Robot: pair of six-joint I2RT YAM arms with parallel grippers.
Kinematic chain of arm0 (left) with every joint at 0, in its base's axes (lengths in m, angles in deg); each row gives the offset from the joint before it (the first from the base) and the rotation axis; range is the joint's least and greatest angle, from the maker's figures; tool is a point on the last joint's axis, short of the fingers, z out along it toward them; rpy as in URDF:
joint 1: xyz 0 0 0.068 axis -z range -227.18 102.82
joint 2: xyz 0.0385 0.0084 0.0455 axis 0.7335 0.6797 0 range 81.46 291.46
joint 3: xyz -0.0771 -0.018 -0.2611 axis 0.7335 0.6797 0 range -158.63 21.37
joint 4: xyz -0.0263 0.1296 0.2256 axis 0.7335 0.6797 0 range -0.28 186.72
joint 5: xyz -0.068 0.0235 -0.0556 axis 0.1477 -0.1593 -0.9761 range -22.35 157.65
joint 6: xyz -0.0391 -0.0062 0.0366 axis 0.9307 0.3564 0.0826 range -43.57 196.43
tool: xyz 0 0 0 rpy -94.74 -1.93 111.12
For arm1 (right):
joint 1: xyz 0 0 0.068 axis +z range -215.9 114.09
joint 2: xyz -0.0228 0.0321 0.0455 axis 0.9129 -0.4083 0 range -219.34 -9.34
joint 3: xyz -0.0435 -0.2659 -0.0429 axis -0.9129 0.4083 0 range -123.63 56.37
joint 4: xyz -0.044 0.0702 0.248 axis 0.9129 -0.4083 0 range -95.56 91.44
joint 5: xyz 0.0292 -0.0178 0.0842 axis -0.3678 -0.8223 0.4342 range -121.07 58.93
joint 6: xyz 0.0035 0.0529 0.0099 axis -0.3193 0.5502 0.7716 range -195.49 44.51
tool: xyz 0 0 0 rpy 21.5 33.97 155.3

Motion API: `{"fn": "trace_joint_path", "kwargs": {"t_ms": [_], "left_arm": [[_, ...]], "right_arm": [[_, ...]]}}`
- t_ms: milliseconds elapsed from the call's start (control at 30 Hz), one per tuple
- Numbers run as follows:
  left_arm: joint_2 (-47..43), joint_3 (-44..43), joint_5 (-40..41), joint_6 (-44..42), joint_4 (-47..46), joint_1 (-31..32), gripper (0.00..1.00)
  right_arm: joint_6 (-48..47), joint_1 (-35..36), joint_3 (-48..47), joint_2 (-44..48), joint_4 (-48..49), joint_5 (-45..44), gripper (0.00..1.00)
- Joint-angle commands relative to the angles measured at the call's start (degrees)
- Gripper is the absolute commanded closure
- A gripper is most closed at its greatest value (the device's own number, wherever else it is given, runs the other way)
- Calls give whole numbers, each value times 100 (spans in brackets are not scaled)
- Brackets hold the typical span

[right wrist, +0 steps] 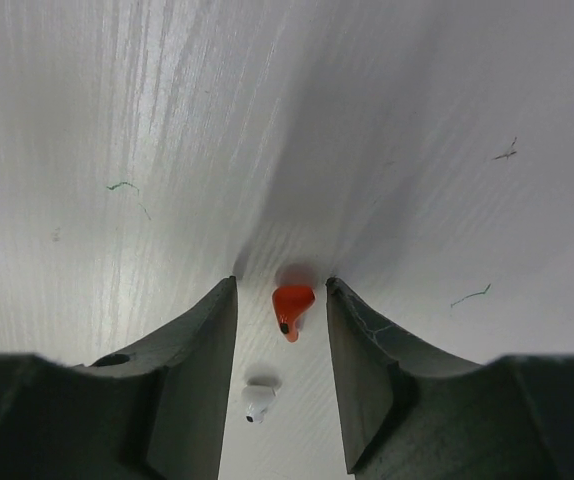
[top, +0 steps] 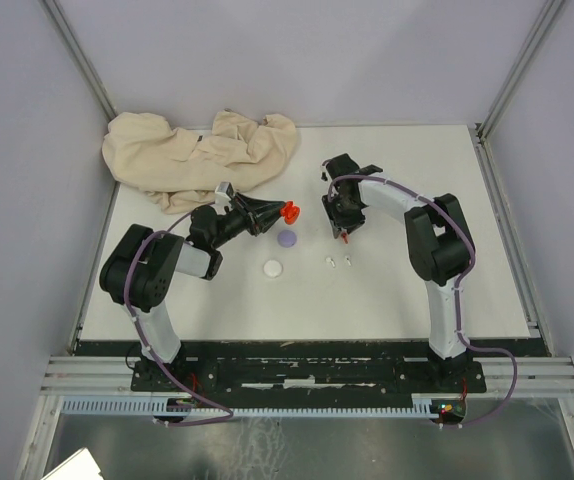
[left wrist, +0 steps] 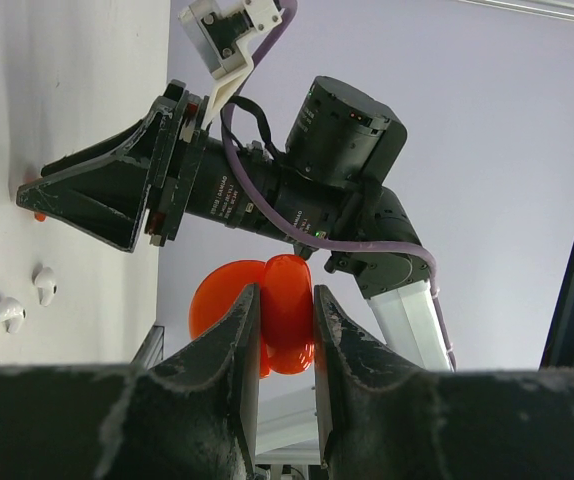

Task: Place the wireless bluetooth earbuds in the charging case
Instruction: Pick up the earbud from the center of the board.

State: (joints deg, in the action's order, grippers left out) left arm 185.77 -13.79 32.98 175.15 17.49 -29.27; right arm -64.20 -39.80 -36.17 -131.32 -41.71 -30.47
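Observation:
My left gripper [top: 280, 212] is shut on an open red charging case [top: 290, 211] and holds it off the table; the left wrist view shows the case [left wrist: 289, 300] pinched between the fingers [left wrist: 235, 345]. My right gripper [top: 344, 233] points down at the table, open, with its fingertips on either side of a red earbud [right wrist: 291, 303]. The right gripper [right wrist: 281, 284] is not gripping the bud. A white earbud [right wrist: 258, 398] lies just nearer the camera. Two white earbuds [top: 329, 261] [top: 346, 262] lie on the table below the right gripper.
A pale purple disc [top: 287, 239] and a white disc [top: 272, 268] lie between the arms. A crumpled beige cloth [top: 202, 155] covers the back left of the table. Grey walls stand on three sides.

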Motion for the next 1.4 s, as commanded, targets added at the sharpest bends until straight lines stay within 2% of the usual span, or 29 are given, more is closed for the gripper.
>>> {"fn": "trace_joint_path", "kwargs": {"t_ms": [0, 133, 733, 833, 1000, 1167, 1367], "left_arm": [[-74, 9, -100, -19, -408, 3, 97], [-70, 25, -90, -10, -427, 2, 97], [-112, 71, -74, 7, -464, 5, 97], [-113, 84, -72, 7, -473, 1, 97], [-110, 77, -66, 7, -467, 2, 97], [-121, 70, -50, -15, -425, 2, 97], [-65, -37, -16, -77, -269, 2, 97]], "right_arm": [[40, -27, -236, -61, -51, 32, 54], [41, -34, -256, -72, -128, 7, 59], [66, -85, -177, -55, -172, -112, 68], [66, -96, -184, -78, -163, -106, 73], [44, -105, -277, -50, -149, -113, 86], [-27, -98, 152, 689, 626, 4, 95], [-102, -91, 875, 1937, 1742, 297, 99]]}}
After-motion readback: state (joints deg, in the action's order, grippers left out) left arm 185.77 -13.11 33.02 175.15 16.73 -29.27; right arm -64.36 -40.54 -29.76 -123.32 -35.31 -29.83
